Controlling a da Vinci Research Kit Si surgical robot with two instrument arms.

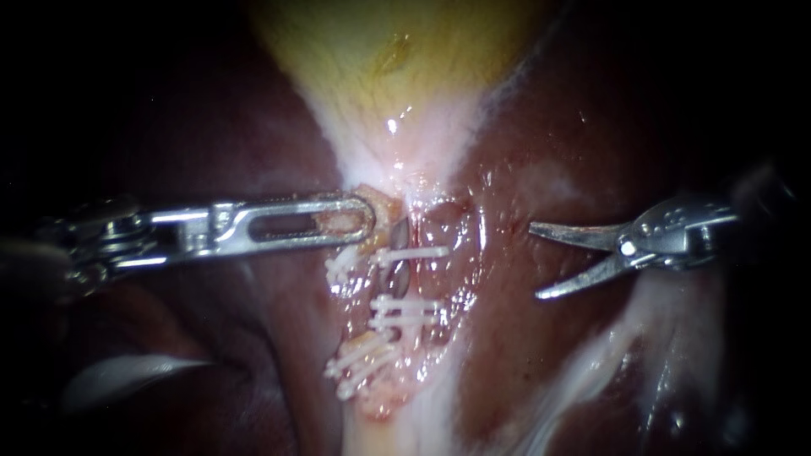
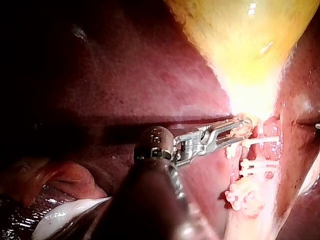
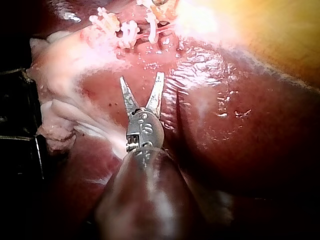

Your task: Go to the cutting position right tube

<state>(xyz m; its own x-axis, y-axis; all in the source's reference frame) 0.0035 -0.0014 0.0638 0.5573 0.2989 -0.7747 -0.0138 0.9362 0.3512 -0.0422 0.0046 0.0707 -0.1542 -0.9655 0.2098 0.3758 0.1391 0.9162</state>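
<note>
Slim steel right instrument (image 1: pixel 534 260) hovering over dark red liver (image 1: pixel 541 127) — bladed claw gaping.
Thin pinkish right tube (image 1: pixel 405 279), crossed by white clips (image 1: pixel 412 252), is lying just beside the slotted steel left instrument (image 1: pixel 372 221) — its claw is clenching pale tissue (image 1: pixel 387 205).

The endoscope camera looks straight at the white clips (image 1: pixel 414 252) from very near, while the wrist cameras peer from behind the left tool (image 2: pixel 242 128) and right tool (image 3: pixel 141 78) toward those same clips.

Right instrument (image 1: pixel 535 261) (blades apart) hangs near the clipped tube (image 1: pixel 403 277).
</note>
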